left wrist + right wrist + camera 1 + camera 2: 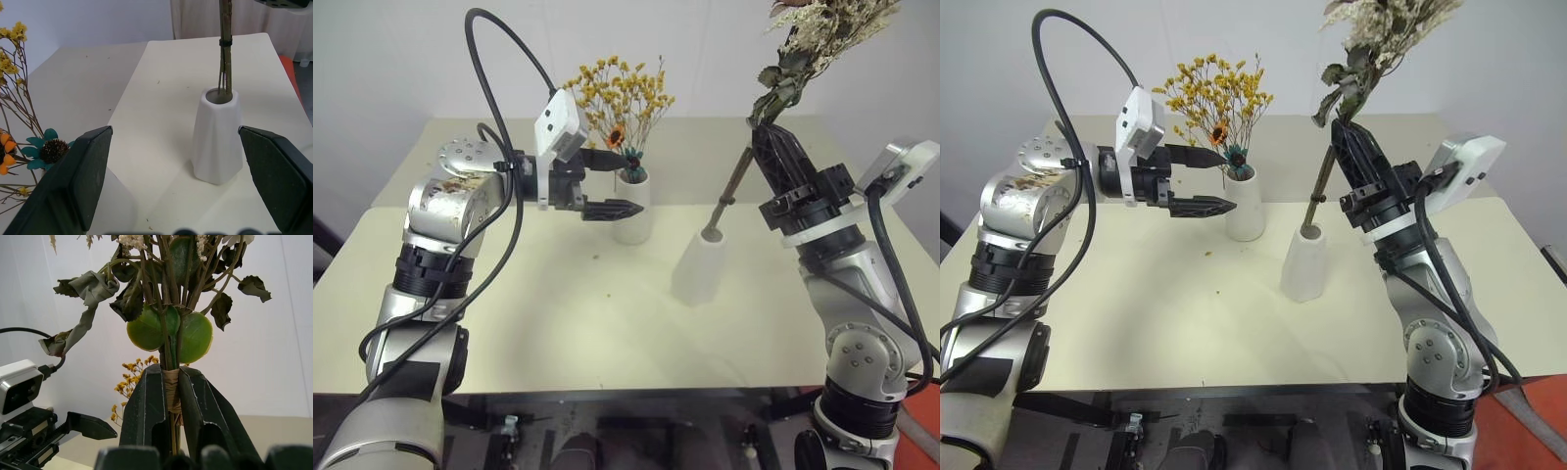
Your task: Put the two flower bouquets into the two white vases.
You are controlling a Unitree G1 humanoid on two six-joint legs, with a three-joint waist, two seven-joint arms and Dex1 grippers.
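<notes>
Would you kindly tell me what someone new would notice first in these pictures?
The right end effector clamps a leafy bouquet, its stems dipped into the nearer white vase mid-table. Behind it, the yellow bouquet stands in the other vase, the open left end effector beside it.

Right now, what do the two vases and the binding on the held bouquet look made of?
Near vase and far vase: likely matte ceramic or plaster, white, no gloss. Binding on the bouquet in the right gripper: tan wound strands, probably raffia or twine.
</notes>
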